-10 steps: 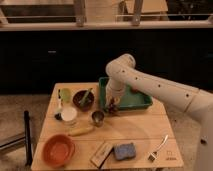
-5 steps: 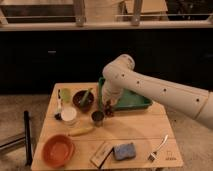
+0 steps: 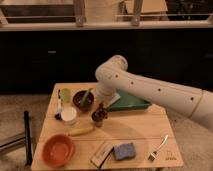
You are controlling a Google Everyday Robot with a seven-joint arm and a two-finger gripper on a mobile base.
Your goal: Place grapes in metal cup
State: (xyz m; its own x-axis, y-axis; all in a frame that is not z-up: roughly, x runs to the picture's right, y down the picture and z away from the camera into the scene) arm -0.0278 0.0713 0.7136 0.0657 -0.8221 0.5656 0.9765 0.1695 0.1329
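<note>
The metal cup (image 3: 97,120) stands on the wooden table (image 3: 145,127), left of centre, between the white cup and the green tray. My gripper (image 3: 101,108) hangs from the white arm right above the cup's rim. It is shut on the grapes (image 3: 102,112), a small dark reddish lump at its tip that reaches down to the cup's mouth. The cup's inside is hidden by the gripper and the grapes.
A dark maroon bowl (image 3: 82,99) with a green utensil, a green cup (image 3: 65,94) and a white cup (image 3: 68,115) stand to the left. A green tray (image 3: 129,103) lies behind. An orange bowl (image 3: 57,149), a yellow fruit (image 3: 81,131), a blue sponge (image 3: 124,150) and a fork (image 3: 159,147) lie in front.
My gripper has moved left and up from over the green tray's edge to right above the metal cup, carrying the dark lump with it.
</note>
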